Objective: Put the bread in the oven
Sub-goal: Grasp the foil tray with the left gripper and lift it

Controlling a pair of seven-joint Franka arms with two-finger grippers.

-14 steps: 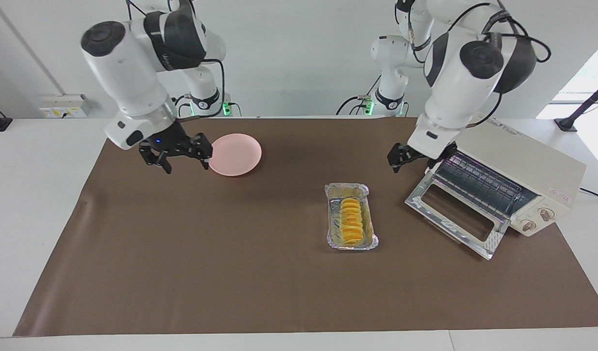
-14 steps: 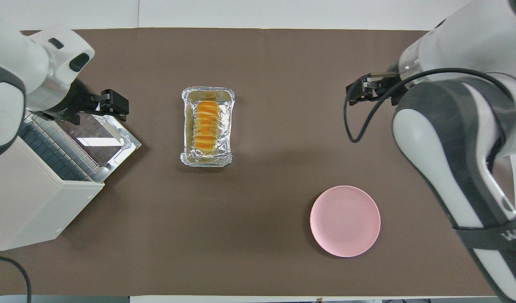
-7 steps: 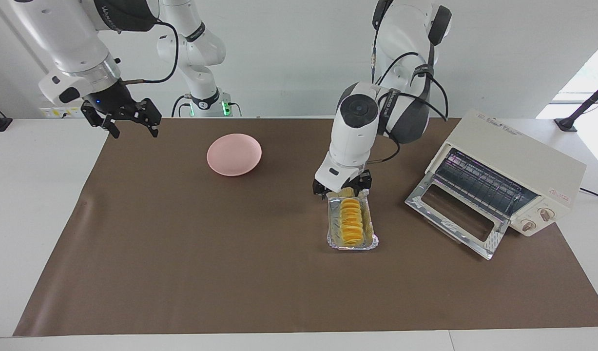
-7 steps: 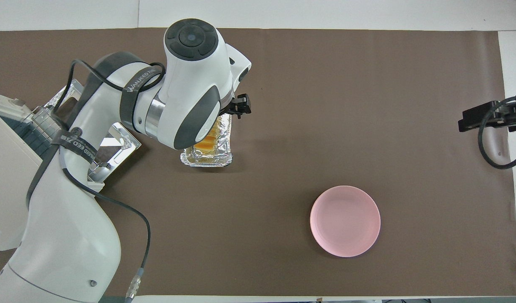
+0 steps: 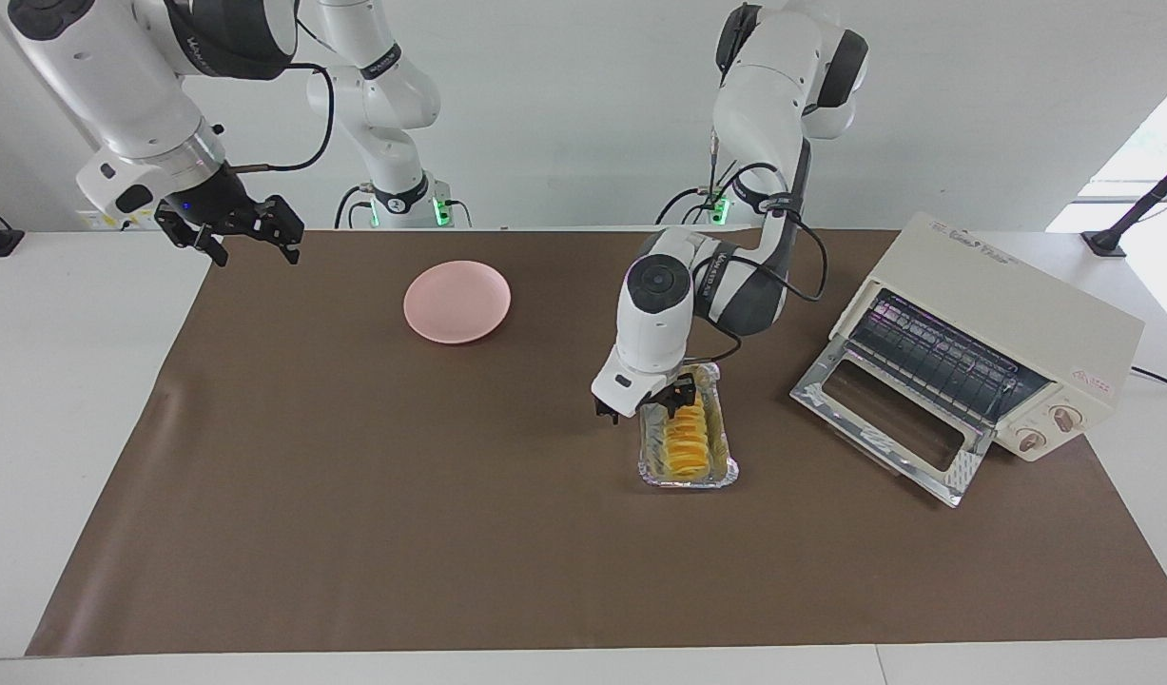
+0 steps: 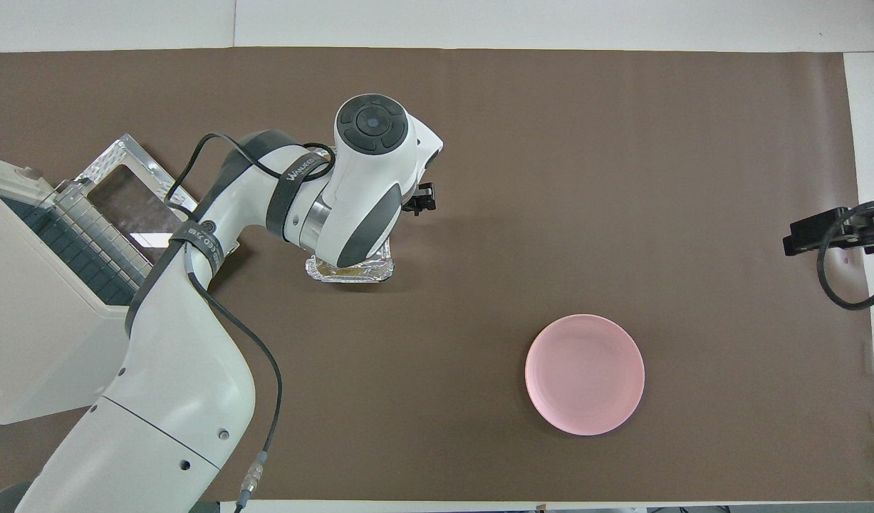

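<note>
Bread (image 5: 686,440) lies in a foil tray (image 5: 719,471) mid-counter, beside the oven (image 5: 1006,323), whose door (image 5: 883,428) hangs open. We see the left arm folded at the elbow, forearm pointing steeply down, its left claw (image 5: 640,407) spread over the tray's long side, near its middle, one finger low over the bread, the other outside the tray's rim. A pink plate (image 5: 457,301) sits toward the right arm's end. The right claw (image 5: 231,231) hangs spread above the brown mat's (image 5: 450,495) side edge.

The left claw (image 5: 643,407) has swung from the oven (image 5: 997,357) down onto the bread (image 5: 686,440).
</note>
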